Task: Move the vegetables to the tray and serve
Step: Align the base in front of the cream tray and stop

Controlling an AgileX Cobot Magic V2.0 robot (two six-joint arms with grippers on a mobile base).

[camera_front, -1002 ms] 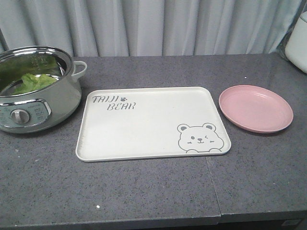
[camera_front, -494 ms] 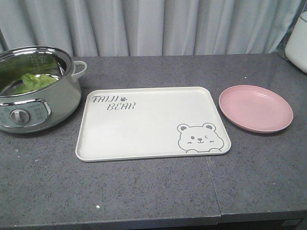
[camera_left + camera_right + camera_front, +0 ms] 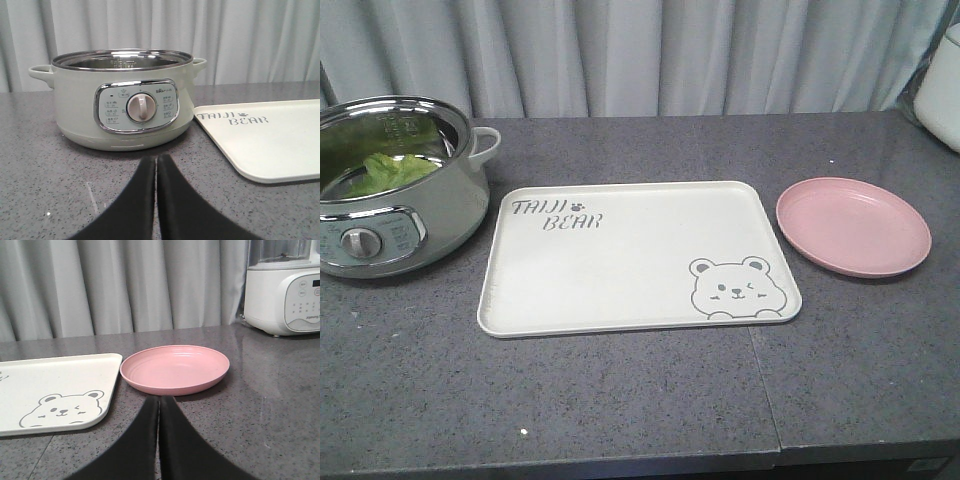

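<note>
at the left edge of the bench [image 3: 620,400], the vegetables [image 3: 388,170] lie inside the electric pot [image 3: 440,215], green leaves against its steel wall. none has reached the tray [image 3: 620,275], which sits bare at the middle of the bench. a pink plate [image 3: 853,228] rests just beside the tray toward the right edge, not touching it, and a white appliance [image 3: 282,295] stands at the far right corner.

the left hand [image 3: 156,162] hangs low over the bench in front of the pot's dial [image 3: 139,107], its fingers [image 3: 140,200] pressed together and holding nothing. the right hand [image 3: 159,401] hangs likewise in front of the plate, fingers [image 3: 142,440] together and empty. neither shows in the front view.

as i judge it, the task has not begun: the leaves have to come out of the pot, go onto the tray, and the tray has to be served, so all of that is left.

against the front views from a second and half a second ago, nothing differs: pot, leaves, tray and plate lie just as they did, and no arm has come into that view.
</note>
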